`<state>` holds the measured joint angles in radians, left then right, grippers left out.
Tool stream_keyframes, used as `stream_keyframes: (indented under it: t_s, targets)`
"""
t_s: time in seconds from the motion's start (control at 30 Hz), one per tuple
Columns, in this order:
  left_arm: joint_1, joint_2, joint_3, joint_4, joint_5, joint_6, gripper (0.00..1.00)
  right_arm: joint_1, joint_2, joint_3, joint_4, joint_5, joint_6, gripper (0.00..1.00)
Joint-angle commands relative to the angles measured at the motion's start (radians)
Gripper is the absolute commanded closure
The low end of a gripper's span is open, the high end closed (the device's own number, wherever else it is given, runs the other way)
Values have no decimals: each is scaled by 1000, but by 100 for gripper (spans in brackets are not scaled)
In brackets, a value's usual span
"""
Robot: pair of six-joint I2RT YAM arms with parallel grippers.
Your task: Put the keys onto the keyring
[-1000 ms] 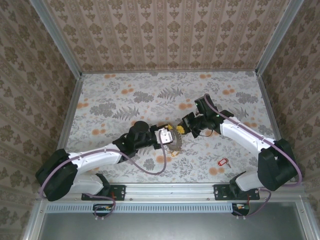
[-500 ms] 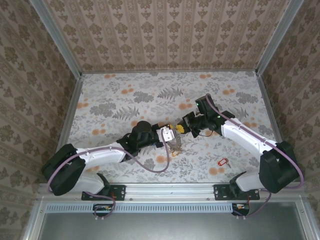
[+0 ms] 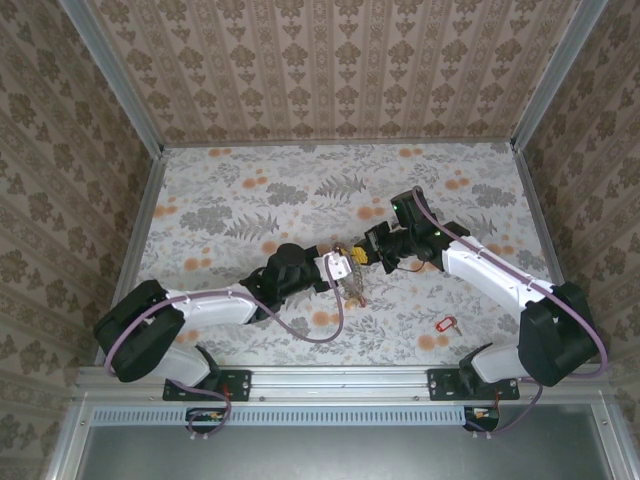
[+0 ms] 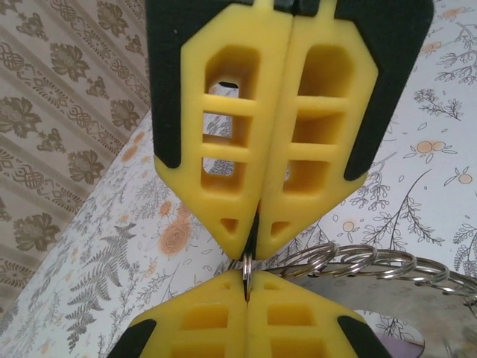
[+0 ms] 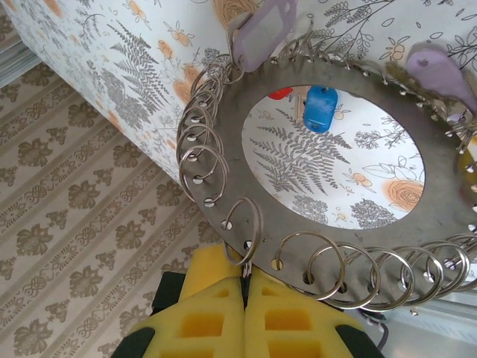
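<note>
The keyring (image 5: 417,216) is a flat grey metal ring strung with several small split rings, held up off the table between both arms (image 3: 353,283). My right gripper (image 5: 244,277) is shut on one split ring at its rim. My left gripper (image 4: 246,277) is shut on a split ring too, tip to tip with the right gripper's yellow fingers (image 4: 223,149). Keys hang on the ring: two purple tags (image 5: 261,26) (image 5: 440,71), and a blue tag (image 5: 320,104) and a red one (image 5: 282,93) show through its hole. One red key (image 3: 446,323) lies loose on the table.
The floral table (image 3: 300,190) is walled by patterned panels on three sides, with a metal rail (image 3: 340,380) along the near edge. The loose red key lies near the right arm's base, well apart from both grippers.
The left arm has shifted a little, its gripper staying close to the right gripper. The keyring has lifted from lying flatter to hanging edge-on between the two grippers. The right arm has barely moved.
</note>
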<state>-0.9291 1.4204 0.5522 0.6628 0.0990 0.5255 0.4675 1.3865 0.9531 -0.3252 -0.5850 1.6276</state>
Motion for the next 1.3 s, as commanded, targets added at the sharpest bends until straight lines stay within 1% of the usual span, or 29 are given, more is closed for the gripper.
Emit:
stream_keyframes:
  t_s: [0.0,0.03,0.07,0.1,0.13,0.2,0.3,0.4,0.5,0.57,0.6,0.63,0.7,0.77,0.8,0.87,0.93,1.0,1.1,1.27]
  targets:
    - [8,-19,-14,63,-17,-13,100,10,-32,-8,-35,-37,32,88]
    - [10,-27,-15,59,-3,-14,100,10,-38,-12,-40,-23,12,79]
    - [12,-38,-20,55,11,-17,100,8,-49,-17,-50,-2,-16,72]
    - [17,-52,-26,51,25,-24,100,7,-59,-20,-58,20,-45,66]
    - [25,-64,-33,50,39,-35,100,4,-73,-23,-53,44,-77,63]
    - [50,-96,-49,50,101,-68,100,-6,-106,-22,-78,102,-170,60]
    - [72,-143,-66,47,162,-90,100,-16,-152,-24,-70,182,-312,57]
    - [98,-196,-67,8,248,-106,100,-17,-191,-14,-24,239,-532,55]
    - [124,-261,-72,-20,319,-127,100,-12,-261,-46,117,232,-925,53]
    - [141,-312,-90,-29,365,-107,100,-1,-327,-100,221,236,-1187,52]
    - [144,-335,-96,-35,376,-98,100,7,-351,-131,283,237,-1284,52]
    - [156,-359,-98,-52,396,-95,100,13,-376,-175,371,193,-1407,53]
    - [189,-396,-80,-115,468,-97,100,19,-394,-207,431,120,-1580,53]
    - [215,-422,-56,-181,535,-98,100,27,-397,-194,367,33,-1767,58]
    - [227,-436,-42,-214,582,-99,100,40,-404,-186,307,-8,-1889,59]
    - [242,-457,-24,-262,630,-98,100,75,-424,-183,205,-40,-2105,62]
    - [259,-470,-17,-280,672,-108,100,108,-442,-193,150,-39,-2260,62]
    - [269,-477,-9,-291,714,-119,100,135,-442,-200,147,-29,-2332,60]
    - [270,-472,-1,-305,759,-111,100,159,-421,-204,202,-36,-2337,55]
    - [269,-471,0,-295,781,-120,100,203,-380,-230,331,44,-2351,54]
